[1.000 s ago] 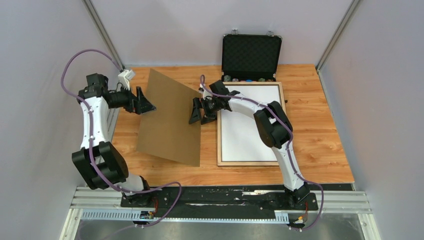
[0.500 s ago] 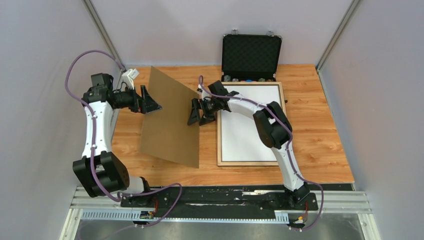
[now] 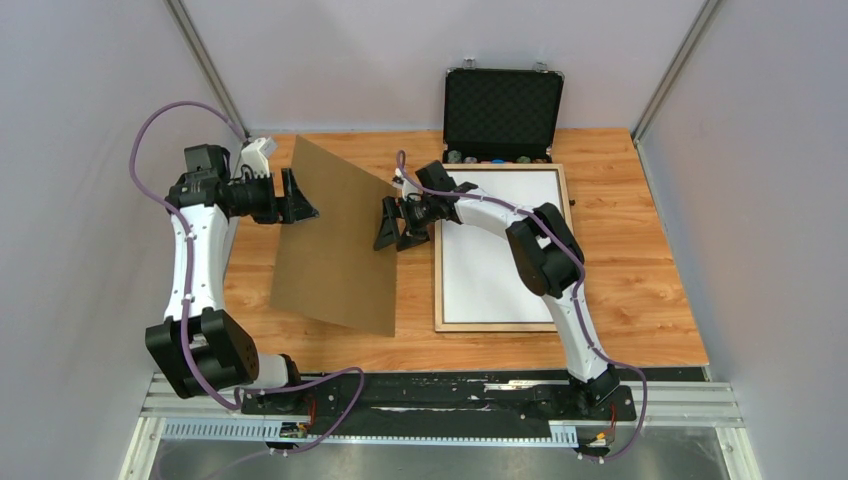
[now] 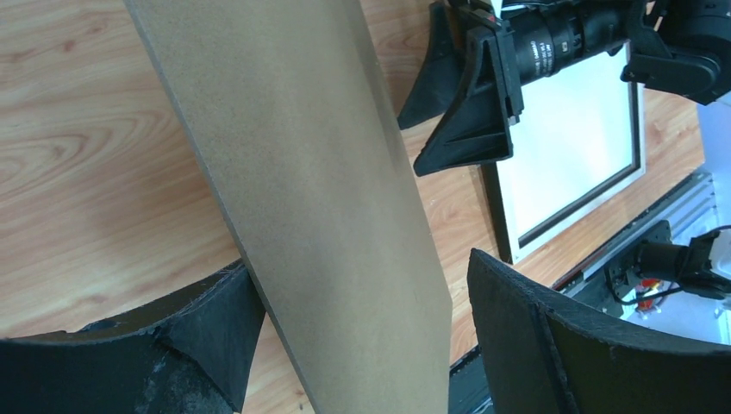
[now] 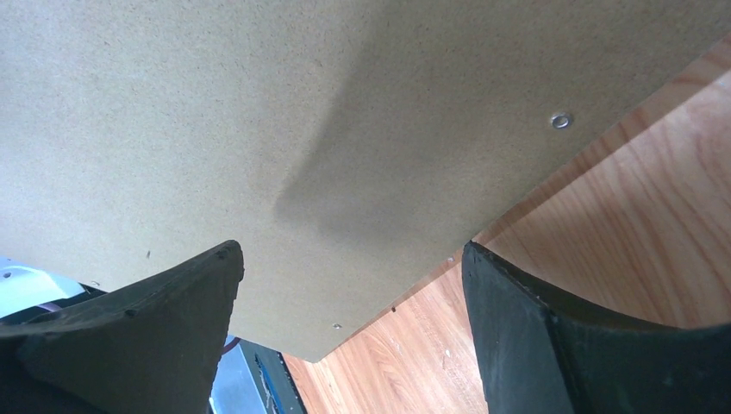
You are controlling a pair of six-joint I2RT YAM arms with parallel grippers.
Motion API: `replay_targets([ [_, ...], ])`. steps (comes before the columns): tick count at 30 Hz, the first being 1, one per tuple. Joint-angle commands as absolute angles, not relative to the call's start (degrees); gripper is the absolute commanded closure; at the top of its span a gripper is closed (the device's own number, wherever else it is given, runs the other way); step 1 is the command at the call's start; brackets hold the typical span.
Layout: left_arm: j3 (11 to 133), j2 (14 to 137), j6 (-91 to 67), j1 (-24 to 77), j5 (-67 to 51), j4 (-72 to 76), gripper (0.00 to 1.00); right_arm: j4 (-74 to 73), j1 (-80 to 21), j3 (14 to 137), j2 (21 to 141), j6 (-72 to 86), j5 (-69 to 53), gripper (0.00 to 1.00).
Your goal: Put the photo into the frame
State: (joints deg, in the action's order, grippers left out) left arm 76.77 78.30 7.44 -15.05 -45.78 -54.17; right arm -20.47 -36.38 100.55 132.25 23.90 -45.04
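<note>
**Left jaws.** Wide open. The brown board (image 3: 335, 250) runs tilted between them and bears against one finger (image 4: 207, 328), with a clear gap on its other side. Nothing is clamped.

**Right jaws.** Also wide open, at the board's opposite edge. The board's face spans the opening in front of them. Contact cannot be confirmed from the wrist view.

**Task items.** The photo (image 3: 480, 280) lies white side up inside the frame (image 3: 500, 326), flat on the bench (image 3: 640, 300). It is just beside the right jaws, on the side away from the board. An open black case (image 3: 503, 110) stands beyond the frame.

**Risks, as judged:**
- The board appears propped rather than gripped. If either arm shifts, it could slide off the finger and drop.
- If it drops toward the right jaws, it could strike the frame rail or land askew on the photo, pushing the photo out of its seat.
- If the jaws close while the board is tilted, they could pinch a corner only, and the board would then swing.
- The right jaws sit close to the frame rail. A sideways move could push the frame along the bench.
</note>
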Motion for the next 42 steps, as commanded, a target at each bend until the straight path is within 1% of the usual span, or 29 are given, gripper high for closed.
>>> replay_targets([
  [1,77.7,75.71,6.28,-14.6,-44.2,-53.12,0.1,-17.07,-37.0,101.69,131.42,23.9,-48.1,0.06],
  [10,77.52,75.86,4.57,-14.33,-46.17,-52.43,0.15,-16.71,-36.99,101.67,131.45,24.25,-50.01,0.05],
  [17,77.87,75.14,1.75,-13.8,-48.09,-52.27,0.27,-16.63,-37.0,101.87,131.9,24.13,-51.26,0.05],
  [25,79.82,75.32,3.18,-13.38,-45.12,-54.4,0.42,-16.63,-37.0,101.82,131.98,23.64,-52.12,0.04],
  [31,79.5,76.38,4.77,-13.13,-42.75,-55.21,0.61,-16.61,-37.0,100.46,130.55,23.0,-50.76,0.04],
  [33,79.58,76.64,5.2,-13.15,-42.35,-55.35,0.7,-16.64,-36.96,99.97,129.92,22.54,-50.27,0.04],
  [34,79.77,76.71,5.28,-13.13,-42.27,-55.27,0.73,-16.63,-37.0,99.79,129.6,22.36,-50.09,0.04],
  [35,79.96,76.76,5.21,-13.15,-42.3,-55.26,0.78,-16.66,-37.0,99.57,129.09,22.18,-49.88,0.04],
  [36,80.26,76.85,5.24,-13.12,-42.33,-55.27,0.8,-16.64,-37.0,99.46,128.74,22.03,-49.72,0.04],
  [37,80.47,76.93,5.13,-13.12,-42.24,-55.26,0.86,-16.68,-37.0,99.34,128.35,21.94,-49.54,0.04],
  [38,80.96,77.01,5.16,-13.11,-42.22,-55.31,0.89,-16.65,-37.0,99.2,127.99,21.83,-49.3,0.04],
  [39,81.31,77.11,5.2,-13.1,-42.06,-55.51,0.94,-16.62,-36.99,99.03,127.53,21.69,-49.12,0.04],
  [41,81.89,77.16,5.25,-13.1,-41.81,-55.76,1.0,-16.62,-37.0,98.64,126.63,21.33,-48.56,0.04],
  [42,82.06,77.16,5.26,-13.14,-41.69,-55.79,1.0,-16.61,-37.0,98.43,126.24,21.16,-48.26,0.03],
])
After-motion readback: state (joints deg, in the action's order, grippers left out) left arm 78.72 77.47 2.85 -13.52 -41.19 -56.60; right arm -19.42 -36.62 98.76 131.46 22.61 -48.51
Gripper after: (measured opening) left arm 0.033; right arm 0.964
